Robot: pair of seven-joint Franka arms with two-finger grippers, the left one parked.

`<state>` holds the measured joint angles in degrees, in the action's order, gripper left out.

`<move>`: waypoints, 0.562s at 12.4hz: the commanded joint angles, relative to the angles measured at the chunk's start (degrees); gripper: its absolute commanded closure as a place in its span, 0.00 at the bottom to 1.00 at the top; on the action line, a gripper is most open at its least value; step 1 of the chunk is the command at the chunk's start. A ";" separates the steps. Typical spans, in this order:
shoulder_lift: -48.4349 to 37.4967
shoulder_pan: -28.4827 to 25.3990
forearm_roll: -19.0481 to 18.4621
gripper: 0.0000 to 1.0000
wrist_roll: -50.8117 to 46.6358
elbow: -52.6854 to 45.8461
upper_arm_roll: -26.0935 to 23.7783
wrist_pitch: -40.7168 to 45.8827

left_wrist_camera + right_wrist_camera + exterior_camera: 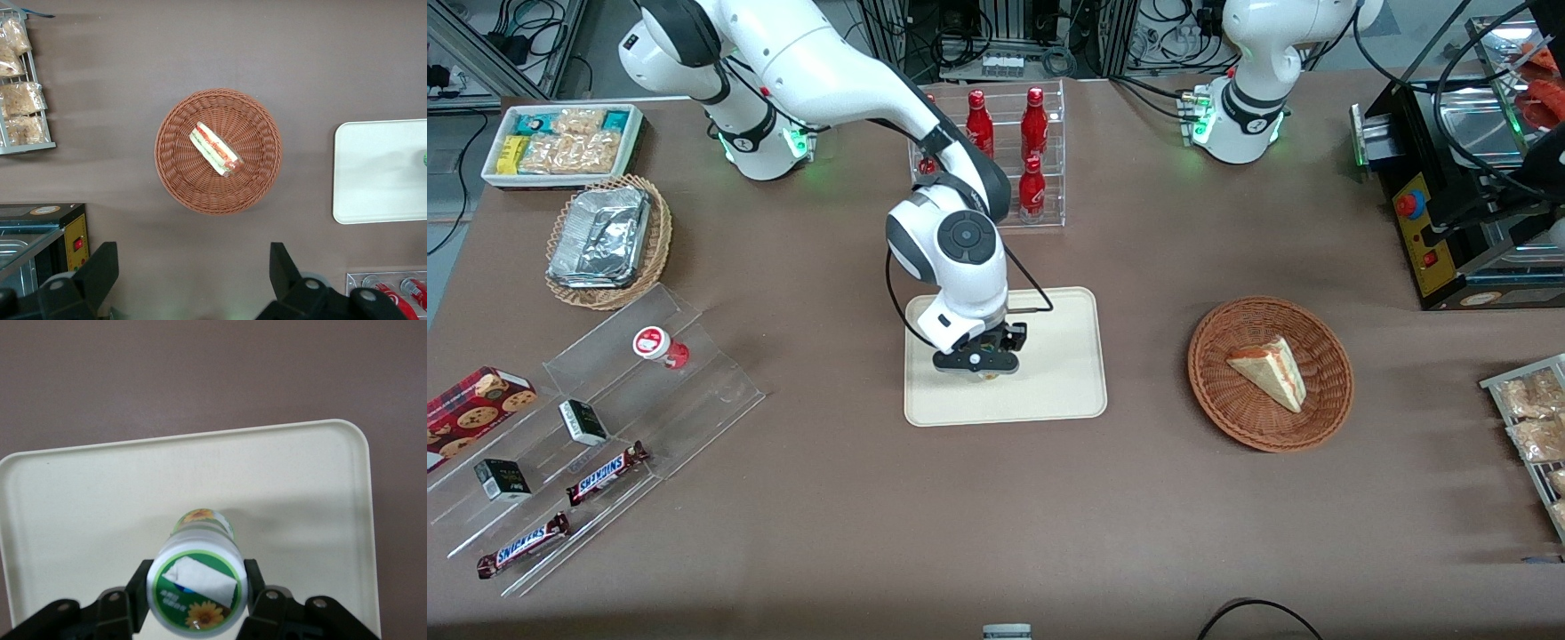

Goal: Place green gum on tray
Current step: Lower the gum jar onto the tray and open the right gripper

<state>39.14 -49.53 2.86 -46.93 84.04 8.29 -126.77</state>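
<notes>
The green gum (197,590), a white canister with a green-and-white sunflower lid, stands upright between my right gripper's fingers (257,587), which press on both its sides. The gripper (197,593) is shut on it. Its green-yellow base is low over the middle of the cream tray (100,507); I cannot tell whether it touches. In the front view the gripper (980,363) hangs over the tray (1067,356), and the arm hides most of the gum. The tray's edge also shows in the left wrist view (380,170).
A red-label canister (654,342) stands on a clear stepped stand with Snickers bars (605,473) toward the working arm's end. A wicker basket with a sandwich (1270,372) lies toward the parked arm's end. A rack of red bottles (1032,160) stands farther from the camera than the tray.
</notes>
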 commanded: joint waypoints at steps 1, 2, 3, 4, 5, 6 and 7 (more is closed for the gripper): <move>2.60 -0.75 1.19 1.00 -0.88 -2.57 0.58 -0.67; 3.21 -0.75 1.19 1.00 -0.80 -2.57 0.58 -0.76; 3.65 -0.75 1.19 1.00 -0.88 -2.57 0.58 -0.76; 4.09 -0.75 1.19 1.00 -0.88 -2.57 0.58 -0.76; 4.62 -0.75 1.19 1.00 -0.97 -2.57 0.58 -0.85; 4.97 -0.92 1.19 1.00 -1.06 -2.48 0.58 -1.72; 5.32 -1.45 1.19 1.00 -1.06 -2.48 0.58 -2.34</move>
<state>42.47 -49.97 2.86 -47.26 83.97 8.29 -128.11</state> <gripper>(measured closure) 0.410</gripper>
